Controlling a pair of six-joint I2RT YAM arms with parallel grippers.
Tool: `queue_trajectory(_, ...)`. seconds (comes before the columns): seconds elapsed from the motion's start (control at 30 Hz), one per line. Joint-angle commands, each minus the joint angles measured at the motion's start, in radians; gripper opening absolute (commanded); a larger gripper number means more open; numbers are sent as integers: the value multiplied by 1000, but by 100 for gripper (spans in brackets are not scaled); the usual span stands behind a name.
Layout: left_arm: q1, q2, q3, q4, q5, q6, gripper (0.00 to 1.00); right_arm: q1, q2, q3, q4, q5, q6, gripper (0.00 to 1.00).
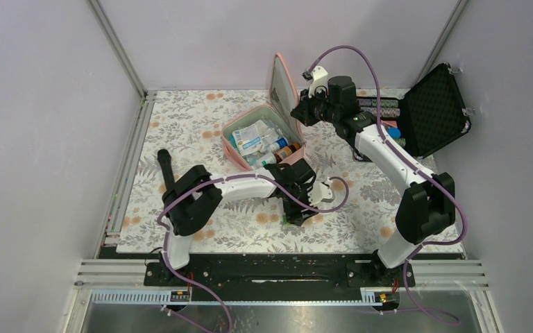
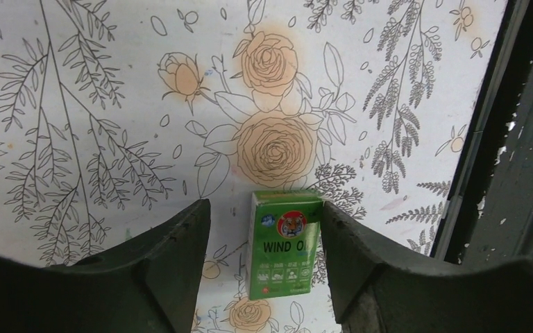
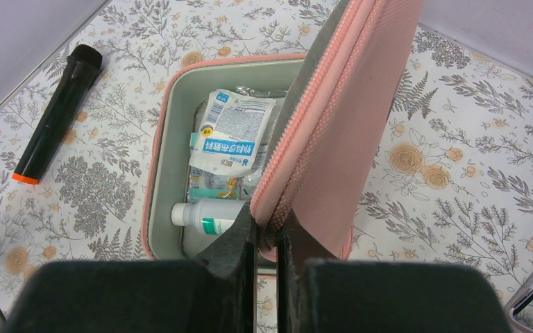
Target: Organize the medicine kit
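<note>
The pink medicine kit stands open at the table's middle back, with packets and bottles inside. Its lid stands upright. My right gripper is shut on the lid's zippered edge; the right wrist view shows the grey lining, a white bottle and sachets inside. My left gripper is open and low over the cloth, straddling a small green "WIND OIL" box that lies flat between the fingers, close to the right finger. The box also shows in the top view.
A black microphone with an orange end lies left of the kit, also in the top view. A black foam-lined hard case stands open at the back right with colourful chips. The table's dark front rail is beside the left gripper.
</note>
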Motion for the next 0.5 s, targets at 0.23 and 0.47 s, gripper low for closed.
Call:
queue_trajectory(0.23,-14,-96,-28,56,0,-7,60,4,18,-14,-31,-13,16,0)
queue_trajectory(0.47,-34,-102,-71,53,-1,101,69,4,23,-9,-31,-20,21,0)
